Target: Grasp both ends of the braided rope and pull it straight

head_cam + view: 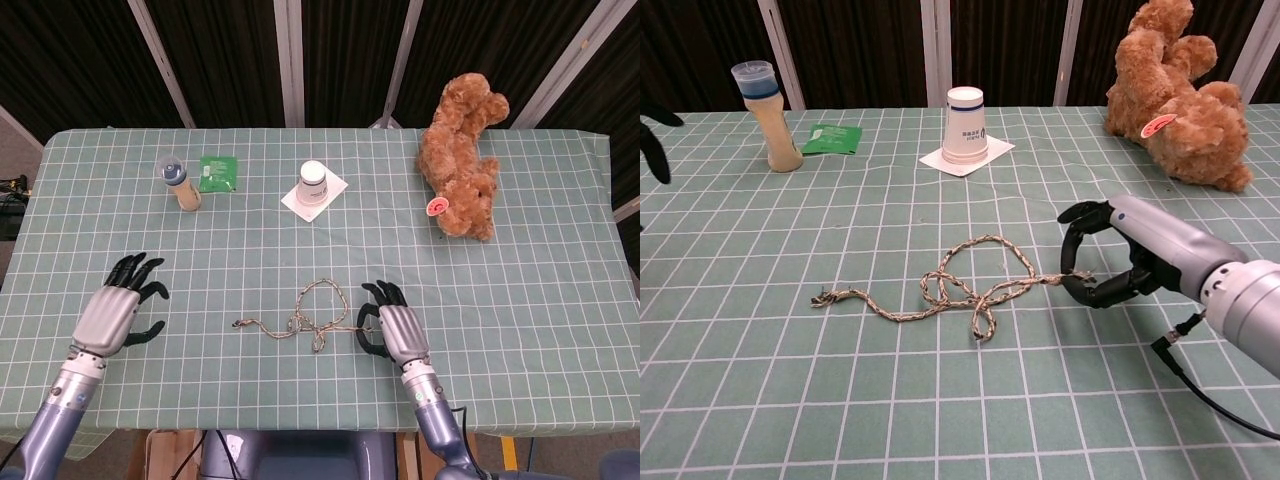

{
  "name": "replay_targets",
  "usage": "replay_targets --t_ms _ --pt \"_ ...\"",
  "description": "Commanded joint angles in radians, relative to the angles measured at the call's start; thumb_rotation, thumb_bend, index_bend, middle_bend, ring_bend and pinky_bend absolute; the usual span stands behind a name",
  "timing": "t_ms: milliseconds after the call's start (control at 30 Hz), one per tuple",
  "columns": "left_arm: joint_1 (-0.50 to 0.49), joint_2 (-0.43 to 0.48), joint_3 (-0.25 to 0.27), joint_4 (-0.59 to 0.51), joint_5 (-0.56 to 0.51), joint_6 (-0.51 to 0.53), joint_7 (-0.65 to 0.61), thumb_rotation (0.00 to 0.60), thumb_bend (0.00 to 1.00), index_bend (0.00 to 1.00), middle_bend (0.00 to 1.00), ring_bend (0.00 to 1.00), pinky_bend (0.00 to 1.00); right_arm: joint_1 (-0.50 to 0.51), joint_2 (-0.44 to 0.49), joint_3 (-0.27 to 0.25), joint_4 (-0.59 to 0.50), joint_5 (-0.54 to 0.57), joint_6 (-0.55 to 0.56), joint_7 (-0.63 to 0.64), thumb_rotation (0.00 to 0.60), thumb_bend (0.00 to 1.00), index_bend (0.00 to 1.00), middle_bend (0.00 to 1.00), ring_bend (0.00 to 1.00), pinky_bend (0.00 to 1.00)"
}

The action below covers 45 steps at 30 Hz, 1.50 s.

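Dark curtains hang behind a tabletop (560, 330) draped in green checked cloth, and we work at its near edge. Our braided rope (950, 291) lies in the middle of the near half, slack, with a loop and a couple of crossings between its two ends. Our right hand (1110, 262) sits at the rope's right end, fingers (1077, 213) curled round it, and the frayed tip appears pinched between thumb and a finger; we hold it a little above the cloth, probably so the end cannot slip once the pull begins. Our left hand (118, 306) hovers well to the left of the rope's other end (239, 323), fingers half open and curved and holding nothing, apparently readied to take that end. We judge the task half prepared: one end is taken and the other lies free on the cloth. The next step calls for a careful pinch on a thin, flat-lying tip, and the tangle may resist straightening.

Set well back from the rope are a bottle (182, 186), a green packet (217, 172), a paper cup (314, 185) on a napkin, and a brown teddy bear (462, 167) at the far right.
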Motion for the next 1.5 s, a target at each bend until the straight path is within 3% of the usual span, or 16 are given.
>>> replay_targets --t_ms 33,333,533,933,1500 --pt "-0.071 -0.103 -0.046 -0.013 -0.132 -0.067 0.098 0.600 0.34 0.46 0.12 0.00 0.00 0.000 0.006 0.004 -0.007 0.004 0.004 -0.002 0.600 0.48 0.61 0.17 0.00 0.00" --pt "-0.150 -0.256 -0.054 0.032 -0.304 -0.083 0.275 0.600 0.39 0.48 0.12 0.00 0.00 -0.006 0.033 0.009 -0.022 0.017 0.011 0.011 0.600 0.48 0.61 0.17 0.00 0.00" --pt "-0.181 -0.328 -0.051 0.059 -0.376 -0.085 0.315 0.600 0.39 0.49 0.12 0.00 0.00 -0.009 0.049 0.011 -0.027 0.022 0.012 0.022 0.600 0.48 0.61 0.17 0.00 0.00" --pt "-0.227 -0.433 -0.048 0.127 -0.433 -0.066 0.349 0.600 0.42 0.51 0.13 0.00 0.00 -0.008 0.065 0.014 -0.021 0.034 0.011 0.037 0.600 0.48 0.61 0.17 0.00 0.00" --pt "-0.262 -0.498 -0.040 0.167 -0.509 -0.046 0.379 0.600 0.44 0.53 0.13 0.00 0.00 -0.003 0.084 0.018 -0.026 0.043 0.013 0.040 0.600 0.48 0.61 0.17 0.00 0.00"
